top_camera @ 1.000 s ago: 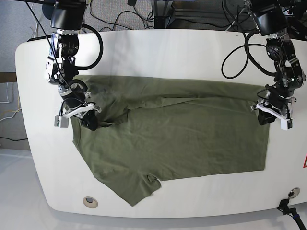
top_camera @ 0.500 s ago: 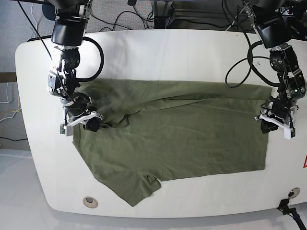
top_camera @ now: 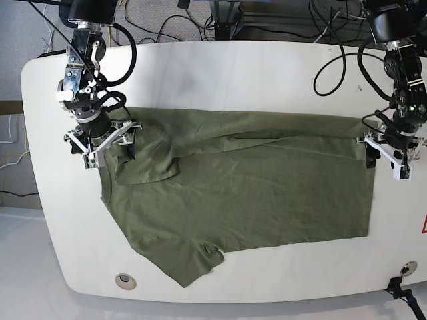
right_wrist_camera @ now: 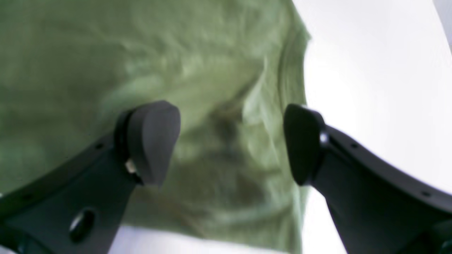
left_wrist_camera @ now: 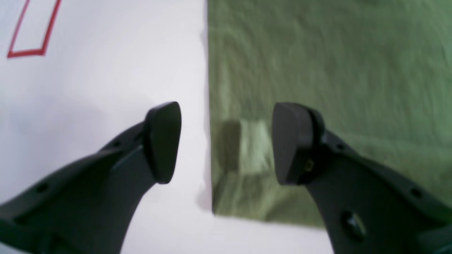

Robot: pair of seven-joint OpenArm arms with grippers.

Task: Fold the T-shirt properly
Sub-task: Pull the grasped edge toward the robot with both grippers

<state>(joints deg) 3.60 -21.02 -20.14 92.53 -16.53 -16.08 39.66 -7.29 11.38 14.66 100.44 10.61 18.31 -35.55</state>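
T-shirt (top_camera: 240, 180) lies spread on the white table (top_camera: 220, 73), mostly flat, far edge folded over toward the middle; one sleeve (top_camera: 193, 263) sticks out at the shirt's near edge, pointing to the table's front rim.

Left gripper (left_wrist_camera: 226, 141) sits at the shirt's side edge, base-view right, fingers wide apart, nothing between them. In its wrist view one finger (left_wrist_camera: 162, 141) is over bare table just off the shirt, the other finger (left_wrist_camera: 293, 141) over the cloth; the shirt's straight edge and corner run through the gap below. Contact with the cloth: cannot tell.

Right gripper (right_wrist_camera: 229, 141) is at the shirt's opposite end, base-view left, over the rumpled far corner. Fingers spread wide, empty. One finger (right_wrist_camera: 152, 141) over the cloth, the other (right_wrist_camera: 303, 141) at the shirt's edge by bare table; bunched folds lie under the gap, blurred.

Cables (top_camera: 167, 20) behind the table's far edge.
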